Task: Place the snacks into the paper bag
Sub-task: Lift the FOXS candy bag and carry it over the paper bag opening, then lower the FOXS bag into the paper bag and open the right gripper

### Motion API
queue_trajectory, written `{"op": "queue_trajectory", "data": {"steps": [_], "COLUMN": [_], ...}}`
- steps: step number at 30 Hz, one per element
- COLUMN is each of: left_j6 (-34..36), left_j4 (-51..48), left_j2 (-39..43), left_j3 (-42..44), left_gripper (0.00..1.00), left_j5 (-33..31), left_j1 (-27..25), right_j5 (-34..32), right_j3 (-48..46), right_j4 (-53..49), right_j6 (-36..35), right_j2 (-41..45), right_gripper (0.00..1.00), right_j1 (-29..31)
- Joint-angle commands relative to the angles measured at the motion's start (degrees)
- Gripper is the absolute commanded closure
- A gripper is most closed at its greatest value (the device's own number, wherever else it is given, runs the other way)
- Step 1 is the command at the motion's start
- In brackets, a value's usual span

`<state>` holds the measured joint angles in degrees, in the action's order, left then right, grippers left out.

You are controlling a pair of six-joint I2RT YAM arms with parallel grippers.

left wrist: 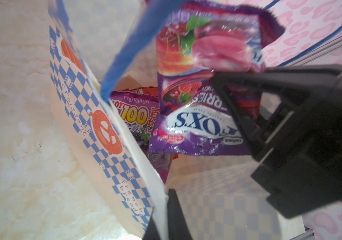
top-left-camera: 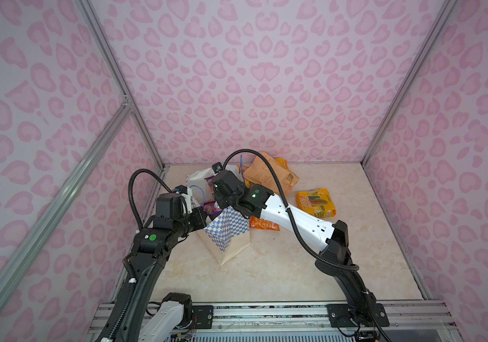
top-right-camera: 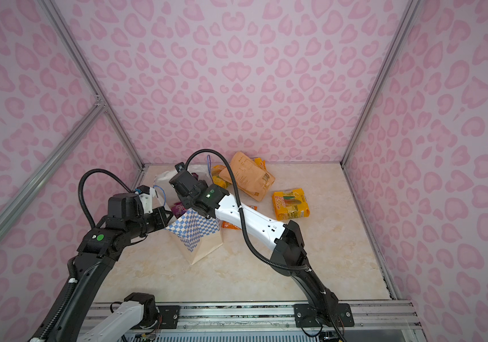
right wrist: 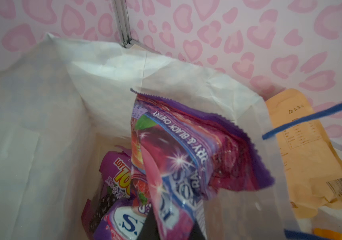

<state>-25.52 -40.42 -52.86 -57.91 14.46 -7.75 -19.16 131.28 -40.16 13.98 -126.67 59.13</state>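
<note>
The paper bag (top-left-camera: 228,234) (top-right-camera: 195,237) stands open at the left of the table. My left gripper (top-left-camera: 200,217) (left wrist: 164,216) is shut on its near rim. My right gripper (top-left-camera: 222,201) (right wrist: 172,228) hangs over the mouth, shut on a pink-purple FOX'S packet (right wrist: 186,155) (left wrist: 207,41) that dangles inside the bag. Lower in the bag lies a purple "LOT 100" packet (left wrist: 134,116). On the table are a tan pouch (top-left-camera: 269,174), a yellow packet (top-left-camera: 315,202) and an orange packet (top-left-camera: 263,223), partly under my right arm.
More yellow-orange packets (top-right-camera: 217,176) lie tucked by the tan pouch near the back wall. The bag's blue cord handles (right wrist: 311,118) stick up at its rim. Pink patterned walls enclose the table on three sides, and the bag stands close to the left wall.
</note>
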Motion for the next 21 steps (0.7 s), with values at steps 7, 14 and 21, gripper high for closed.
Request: {"op": "queue_trajectory", "data": {"steps": [7,14,21], "left_j6": [0.6,0.6,0.6], "left_j4": [3.1,2.8,2.4], "left_j2": [-0.1,0.0,0.0], "left_j3": [0.1,-0.1,-0.3], "left_gripper": [0.94,0.94,0.91], "left_j5": [-0.7,-1.7,-2.5], "left_j1": [0.3,0.3,0.3], "right_j5": [7.3,6.1,-3.6], "right_j3": [-0.6,0.9,-3.0], "right_j4": [2.2,0.8,0.3], "right_j6": [-0.7,-2.6,-3.6], "right_j2": [3.4,9.5,13.2], "right_gripper": [0.28,0.08,0.03], "right_j1": [0.1,0.1,-2.1]}}
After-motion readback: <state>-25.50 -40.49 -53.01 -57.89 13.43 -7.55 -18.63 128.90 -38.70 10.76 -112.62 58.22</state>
